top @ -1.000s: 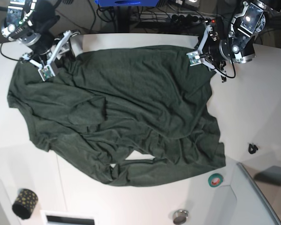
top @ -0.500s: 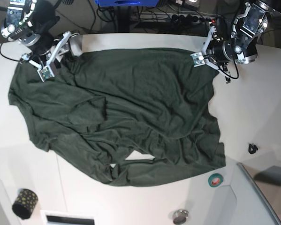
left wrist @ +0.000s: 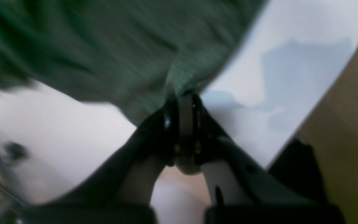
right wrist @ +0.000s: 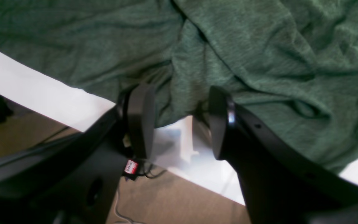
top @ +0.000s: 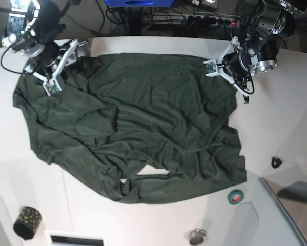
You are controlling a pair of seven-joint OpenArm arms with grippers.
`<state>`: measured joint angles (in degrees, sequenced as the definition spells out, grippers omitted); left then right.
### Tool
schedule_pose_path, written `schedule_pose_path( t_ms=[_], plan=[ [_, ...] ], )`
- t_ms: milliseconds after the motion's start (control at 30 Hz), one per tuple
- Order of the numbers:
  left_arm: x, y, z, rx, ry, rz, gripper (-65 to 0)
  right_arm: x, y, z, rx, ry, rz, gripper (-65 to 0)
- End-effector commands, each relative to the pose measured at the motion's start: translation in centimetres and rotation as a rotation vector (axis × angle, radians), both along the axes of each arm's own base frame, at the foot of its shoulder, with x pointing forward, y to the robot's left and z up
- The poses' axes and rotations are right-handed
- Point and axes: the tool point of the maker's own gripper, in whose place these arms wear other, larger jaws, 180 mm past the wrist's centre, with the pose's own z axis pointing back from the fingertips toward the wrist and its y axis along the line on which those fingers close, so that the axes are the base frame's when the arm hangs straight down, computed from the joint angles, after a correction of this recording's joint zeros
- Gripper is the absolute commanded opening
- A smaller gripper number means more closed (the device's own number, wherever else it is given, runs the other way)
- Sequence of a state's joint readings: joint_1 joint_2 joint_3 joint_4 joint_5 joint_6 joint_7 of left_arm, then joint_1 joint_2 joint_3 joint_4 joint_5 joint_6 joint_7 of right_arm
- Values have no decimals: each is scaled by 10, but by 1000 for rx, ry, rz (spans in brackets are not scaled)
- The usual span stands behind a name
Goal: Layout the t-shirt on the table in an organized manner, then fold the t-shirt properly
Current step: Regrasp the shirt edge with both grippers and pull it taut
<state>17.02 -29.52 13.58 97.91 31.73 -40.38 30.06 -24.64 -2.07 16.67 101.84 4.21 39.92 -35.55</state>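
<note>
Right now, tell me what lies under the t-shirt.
The white table shows around the t-shirt and through a small gap near its lower edge. Whatever else the cloth might cover stays hidden.

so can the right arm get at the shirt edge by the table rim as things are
Probably yes. The right gripper has its fingers apart, straddling the t-shirt edge where it meets the table rim, and nothing sits between them and the cloth.
</note>
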Motion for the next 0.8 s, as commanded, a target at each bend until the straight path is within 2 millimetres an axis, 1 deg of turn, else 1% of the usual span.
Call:
schedule_pose_path(
  t_ms=[0, 67, 133, 200, 267, 333, 433, 533, 633, 767],
  plan=[
    [15, 5, 16, 13, -61, 0, -650, 11, 1, 6, 13, -35, -2, -392],
    [24, 2, 32, -1, -114, 4, -650, 19, -4, 2, 5, -21, -5, -392],
    [30, -5, 45, -19, -155, 0, -650, 23, -6, -9, 8, 18, -11, -392],
    [19, -6, 46, -3, -151, -20, -650, 26, -11, -22, 7, 57, -11, -392],
    [4, -6, 41, 35, -133, -46, -650, 25, -11, -33, 20, 91, -15, -392],
    [-15, 1, 34, 95, -104, -72, -650, 26, -9, -42, 35, 116, -19, -392],
    [-38, 6, 24, 141, -59, -92, -650, 26, -7, -50, 48, 140, -23, -392],
    [-58, 9, 17, 158, -15, -101, -650, 26, -6, -55, 58, 155, -25, -392],
    [-64, 11, 14, 164, 3, -100, -650, 26, -5, -57, 63, 163, -25, -392],
    [-74, 24, 0, 193, 53, -82, -650, 29, -5, -57, 63, 163, -25, -392]
  ],
)
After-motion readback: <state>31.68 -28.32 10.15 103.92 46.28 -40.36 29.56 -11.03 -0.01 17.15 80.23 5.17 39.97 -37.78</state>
